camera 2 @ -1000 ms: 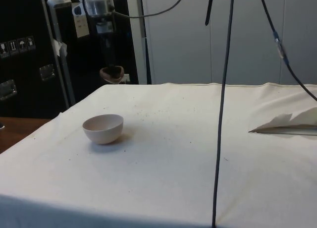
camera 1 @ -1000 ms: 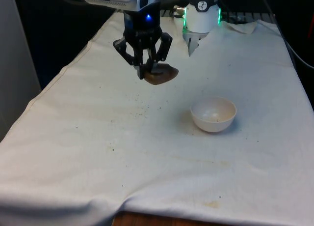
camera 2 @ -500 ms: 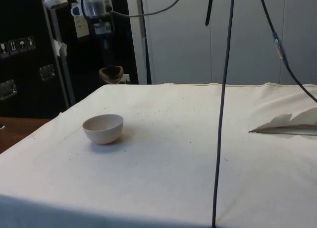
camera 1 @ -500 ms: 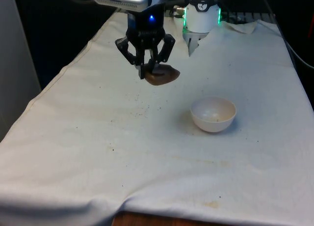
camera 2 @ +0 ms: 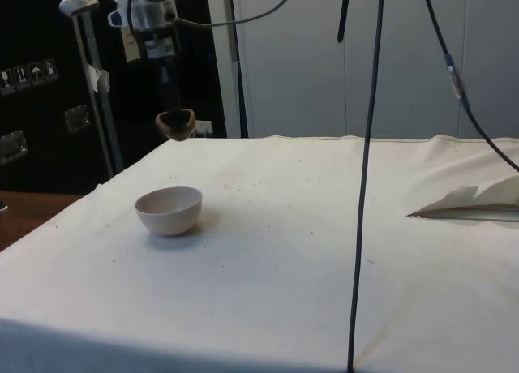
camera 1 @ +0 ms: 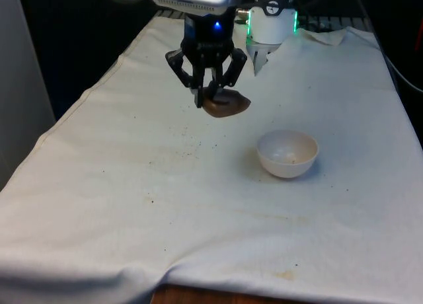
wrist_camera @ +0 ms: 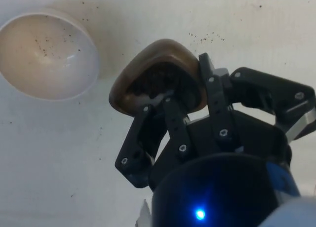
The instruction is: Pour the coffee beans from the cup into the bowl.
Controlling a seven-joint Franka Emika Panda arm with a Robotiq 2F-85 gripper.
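Since the earlier frame, tool (camera 1: 210,96) and brown cup (camera 1: 226,104) have shifted toward the front view's right, closer to the white bowl (camera 1: 287,153); the bowl itself has not moved. Tool fingers are closed on the cup rim, one finger inside and one outside per the wrist view (wrist_camera: 190,96). Cup (wrist_camera: 157,79) is carried clear of the bench (camera 1: 119,185), roughly upright. Dark contents are visible inside it in the wrist view; they appear to be coffee beans, though individual beans cannot be made out. In the side view the cup (camera 2: 175,122) hangs above and beyond the bowl (camera 2: 169,210), not over it.

Bowl rests upright on the white cloth, near the front view's right of centre. Its interior (wrist_camera: 42,54) shows only scattered dark specks. Small dark specks (camera 1: 188,142) also lie on the cloth below and beside the cup, between it and the front edge.
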